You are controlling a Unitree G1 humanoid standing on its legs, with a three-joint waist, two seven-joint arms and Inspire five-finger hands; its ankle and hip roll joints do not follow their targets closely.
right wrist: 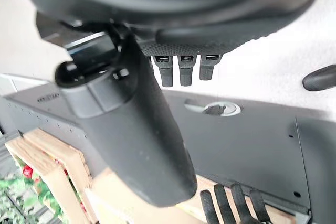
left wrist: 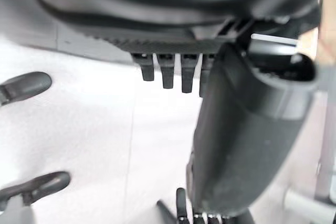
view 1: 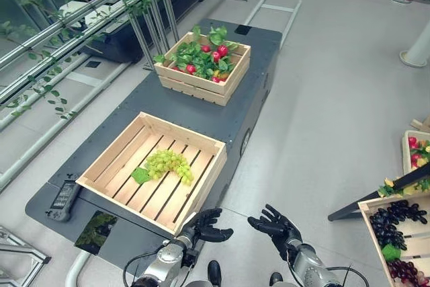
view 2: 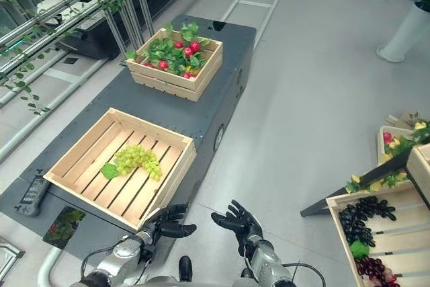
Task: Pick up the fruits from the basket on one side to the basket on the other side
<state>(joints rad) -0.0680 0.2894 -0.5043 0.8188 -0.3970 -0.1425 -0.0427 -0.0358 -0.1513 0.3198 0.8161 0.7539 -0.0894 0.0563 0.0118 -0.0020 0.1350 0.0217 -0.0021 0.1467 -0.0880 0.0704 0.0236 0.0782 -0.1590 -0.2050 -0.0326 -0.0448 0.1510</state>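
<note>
A bunch of green grapes point(view 1: 170, 164) with a leaf lies in the near wooden crate point(view 1: 180, 130) on a dark platform point(view 1: 228, 115). The far crate point(view 1: 195, 87) holds red fruits point(view 1: 216, 52) among green leaves. My left hand point(view 1: 205, 226) hovers open just off the near crate's front corner and holds nothing. My right hand point(view 1: 275, 225) hangs beside it over the floor, fingers spread and empty. In the left wrist view the thumb point(left wrist: 247, 129) stands apart from the straight fingers. The right wrist view shows the same for its thumb point(right wrist: 131, 129).
At the right stand a crate of dark grapes point(view 1: 398, 224) and another with red and yellow fruit point(view 1: 418, 150). Metal rails with vines point(view 1: 67, 31) run along the left. A handheld device point(view 1: 64, 199) lies on the platform's near corner. Grey floor separates the platform from the right crates.
</note>
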